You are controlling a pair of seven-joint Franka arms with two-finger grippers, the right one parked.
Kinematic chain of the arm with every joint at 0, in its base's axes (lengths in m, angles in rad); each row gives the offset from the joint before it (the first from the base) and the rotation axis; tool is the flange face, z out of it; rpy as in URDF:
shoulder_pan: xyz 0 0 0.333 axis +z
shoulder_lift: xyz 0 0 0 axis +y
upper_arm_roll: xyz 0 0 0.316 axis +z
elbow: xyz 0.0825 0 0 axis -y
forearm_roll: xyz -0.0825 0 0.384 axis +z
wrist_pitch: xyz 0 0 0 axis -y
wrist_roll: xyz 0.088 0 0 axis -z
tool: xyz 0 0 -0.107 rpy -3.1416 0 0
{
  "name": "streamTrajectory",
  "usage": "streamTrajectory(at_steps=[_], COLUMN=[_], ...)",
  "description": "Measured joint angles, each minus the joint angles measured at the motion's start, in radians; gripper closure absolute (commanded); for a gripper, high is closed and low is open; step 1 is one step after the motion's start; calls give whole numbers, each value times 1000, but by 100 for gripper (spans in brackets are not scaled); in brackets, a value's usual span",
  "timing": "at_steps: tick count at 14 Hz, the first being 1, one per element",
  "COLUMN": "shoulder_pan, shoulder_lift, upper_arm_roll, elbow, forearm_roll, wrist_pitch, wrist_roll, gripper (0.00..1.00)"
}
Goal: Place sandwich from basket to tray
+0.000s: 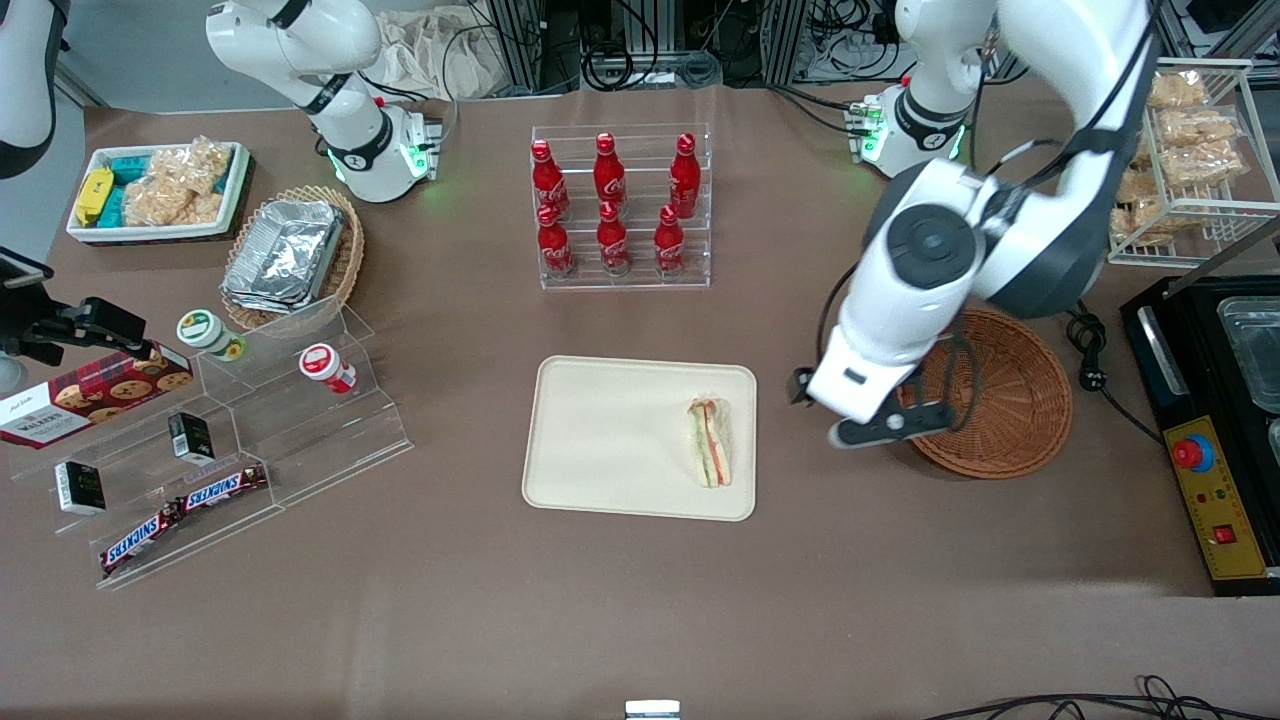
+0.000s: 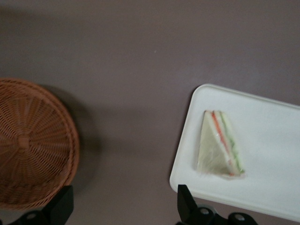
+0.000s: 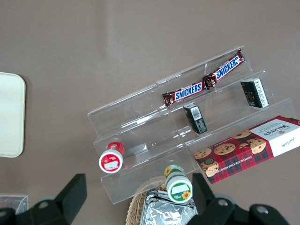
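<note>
The left arm's black two-finger gripper (image 1: pixel 862 415) hangs above bare brown table (image 1: pixel 640 600), in the gap between tray and basket, its fingers (image 2: pixel 185 204) spread wide with nothing between them. Just beside it toward the parked arm's end lies the flat cream-beige rectangular tray (image 1: pixel 600 430) with rounded corners, and on it, at the edge closest to the gripper, rests the small triangular wedge sandwich (image 1: pixel 709 441) in clear wrap, pale bread with orange, red and green stripes showing along its cut face. From the wrist camera the sandwich (image 2: pixel 220 145) lies flat and apart from the fingers, well inside the tray's (image 2: pixel 272 122) low rim. Just beside the gripper toward the working arm's end sits the round reddish-brown woven wicker basket (image 1: pixel 1010 400), shallow, its woven floor (image 2: pixel 28 140) showing. Farther off stands a clear acrylic rack of red cola bottles (image 1: pixel 612 205).
</note>
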State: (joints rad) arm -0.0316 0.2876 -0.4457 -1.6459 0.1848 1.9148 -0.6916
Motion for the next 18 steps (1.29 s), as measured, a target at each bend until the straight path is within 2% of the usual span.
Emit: streamTrajectory(at_steps=[6,8,11,14,18], shoulder_pan=[103,136,217,315,380], shoulder_lift=[-201,-239,-260,-262,-253], upper_arm_roll=[4,8,15,20,23], elbow=[-130,-149,-144,-108,-67], forearm_roll=[-54,-62,-79,-126,-136], wrist_pitch=[-74,-100,-140,-187,-193], wrist_roll=[35,116,275,456,526], gripper=[1,1,1,0,0])
